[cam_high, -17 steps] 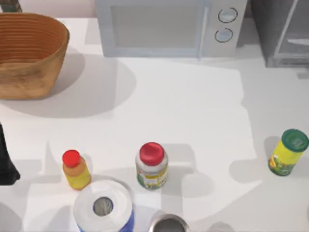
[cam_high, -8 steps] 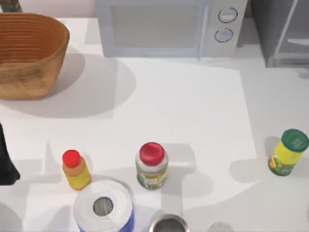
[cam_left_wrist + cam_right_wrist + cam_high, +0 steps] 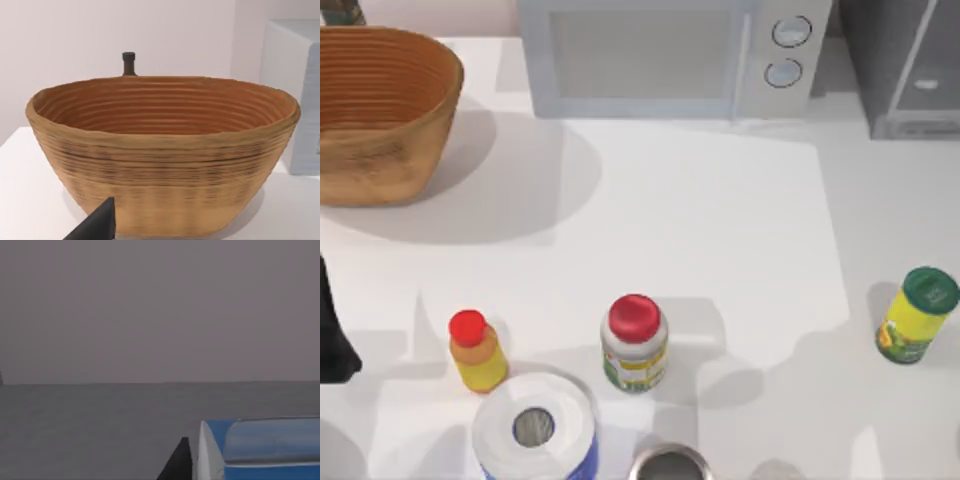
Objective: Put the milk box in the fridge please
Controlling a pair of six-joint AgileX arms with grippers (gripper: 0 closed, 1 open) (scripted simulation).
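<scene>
The milk box (image 3: 260,450), with its blue top and white side, sits close in the right wrist view against a plain grey floor and wall. My right gripper (image 3: 240,470) is around it, one dark finger (image 3: 177,464) lying against its white side. In the top view the dark grey fridge (image 3: 880,60) stands at the back right corner, and a small pale patch (image 3: 927,85) shows through its see-through door panel. My left gripper (image 3: 332,340) is parked at the table's left edge, its fingertip (image 3: 97,225) facing the basket.
A light microwave (image 3: 660,55) stands at the back middle and a wicker basket (image 3: 380,110) at the back left. Near the front are a red-capped yellow bottle (image 3: 477,352), a red-capped white jar (image 3: 635,345), a paper roll (image 3: 533,428), a metal cup (image 3: 668,465) and a green-capped can (image 3: 917,315).
The pale patch behind the fridge's door panel has shrunk and shifted a little left. The arm's shadow on the table's right side has shifted. The left arm has not moved.
</scene>
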